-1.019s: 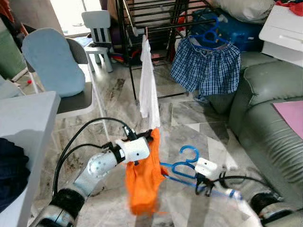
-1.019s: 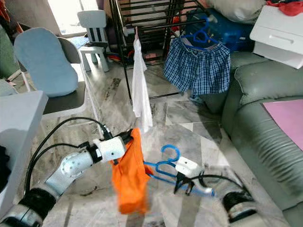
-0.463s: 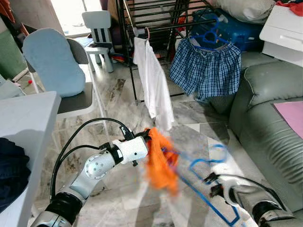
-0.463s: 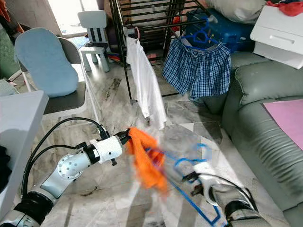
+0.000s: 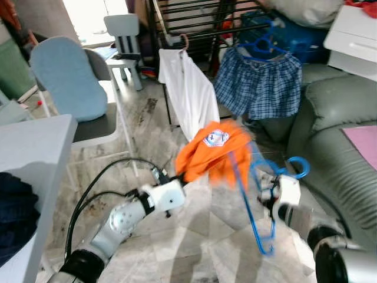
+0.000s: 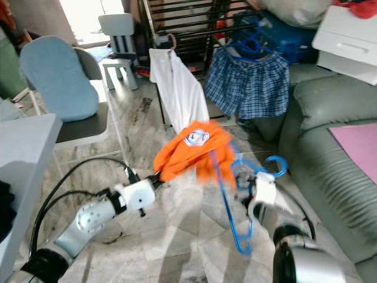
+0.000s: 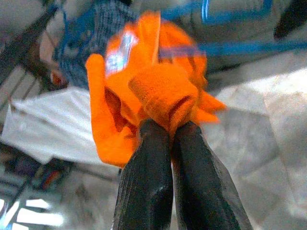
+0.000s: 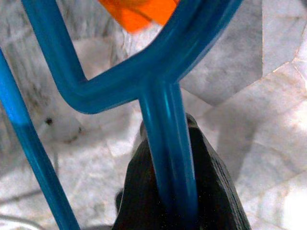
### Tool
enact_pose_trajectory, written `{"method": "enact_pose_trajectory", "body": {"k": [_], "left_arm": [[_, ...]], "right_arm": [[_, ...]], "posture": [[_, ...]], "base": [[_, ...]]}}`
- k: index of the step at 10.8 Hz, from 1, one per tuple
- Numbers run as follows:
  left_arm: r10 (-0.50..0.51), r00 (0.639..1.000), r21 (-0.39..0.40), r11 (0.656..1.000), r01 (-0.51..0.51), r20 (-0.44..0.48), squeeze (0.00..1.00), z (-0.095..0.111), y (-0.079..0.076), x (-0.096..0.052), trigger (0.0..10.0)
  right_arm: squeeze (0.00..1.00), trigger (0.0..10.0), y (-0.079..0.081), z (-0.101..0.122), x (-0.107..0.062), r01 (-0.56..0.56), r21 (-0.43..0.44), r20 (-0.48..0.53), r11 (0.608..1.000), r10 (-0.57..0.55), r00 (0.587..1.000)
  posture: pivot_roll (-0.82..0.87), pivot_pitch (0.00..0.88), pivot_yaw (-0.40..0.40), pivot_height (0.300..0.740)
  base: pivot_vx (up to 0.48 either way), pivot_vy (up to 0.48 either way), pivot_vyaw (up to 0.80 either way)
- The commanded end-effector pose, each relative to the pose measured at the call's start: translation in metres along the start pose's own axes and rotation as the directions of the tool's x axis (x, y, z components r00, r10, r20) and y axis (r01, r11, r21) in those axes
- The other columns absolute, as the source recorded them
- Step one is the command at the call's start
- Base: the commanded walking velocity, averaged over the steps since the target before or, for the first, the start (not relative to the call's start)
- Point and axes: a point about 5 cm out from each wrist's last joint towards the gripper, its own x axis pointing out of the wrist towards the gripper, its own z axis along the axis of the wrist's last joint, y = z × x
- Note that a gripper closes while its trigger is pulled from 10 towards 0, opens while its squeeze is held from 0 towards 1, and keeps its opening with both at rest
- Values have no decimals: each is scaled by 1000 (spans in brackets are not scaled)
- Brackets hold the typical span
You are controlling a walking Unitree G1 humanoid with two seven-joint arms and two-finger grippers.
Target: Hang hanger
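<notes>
Left eye view: marble floor [image 5: 200,236], sofa [image 5: 341,141] rt.

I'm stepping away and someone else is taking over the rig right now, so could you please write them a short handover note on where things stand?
Left gripper: shut on the orange garment, held up in mid-air in front of the robot.
Right gripper: shut on one shoulder arm of the blue hanger, hook at the top; the hanger hangs beside and partly under the garment.
Drying rack: straight ahead, already carrying a white shirt and plaid shorts on another blue hanger.
Done: garment and hanger both picked up and brought together.
Left: whether the garment is properly seated on the hanger is too blurred to tell; check that, then hook it on the rack.
</notes>
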Motion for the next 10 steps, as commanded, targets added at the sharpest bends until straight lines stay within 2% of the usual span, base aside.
{"method": "enact_pose_trajectory", "body": {"k": [1,3,4,5,6,7,8,9,10], "left_arm": [[-22,997,7,1000,23,-74,0,-12,-5,-5,10000],[-50,993,8,999,51,-110,0,-15,-14,-2,10000],[-53,994,2,999,54,-95,0,-12,-15,1,10000],[-61,994,3,998,61,-95,0,-10,-17,4,10000],[-77,993,-7,997,77,-89,0,-9,-21,6,10000],[-101,991,-6,995,101,-91,0,-8,-25,9,10000],[-128,988,9,992,130,-89,0,-7,-29,12,10000],[-132,988,12,991,133,-78,0,-5,-30,16,10000],[-128,990,14,991,129,-64,0,-2,-29,19,10000]], "right_arm": [[0,10000,10,27,-1,-19,11,88,1000,18,996],[0,10000,28,36,1,-93,-50,99,994,97,990],[0,10000,28,29,3,-83,-93,79,992,90,993],[0,10000,19,20,3,-19,-51,67,998,22,998],[0,10000,4,27,-1,102,51,111,993,-108,988],[0,10000,12,45,-3,67,90,169,994,-81,982],[0,10000,50,57,-1,-158,-68,181,985,168,969],[0,10000,71,46,0,-272,-242,111,931,305,946],[0,10000,65,27,3,-227,-383,44,895,263,964]], "posture": [[-115,0,60,740],[-124,0,62,740],[-129,0,62,740],[-129,0,61,740],[-136,0,70,740],[-145,0,77,740],[-153,0,85,740],[-161,0,88,740],[-163,0,87,740]], "base": [[0,0,0],[0,0,0],[0,0,0],[0,0,0],[0,0,0],[0,0,0],[0,0,0],[0,0,0],[0,0,0]]}}
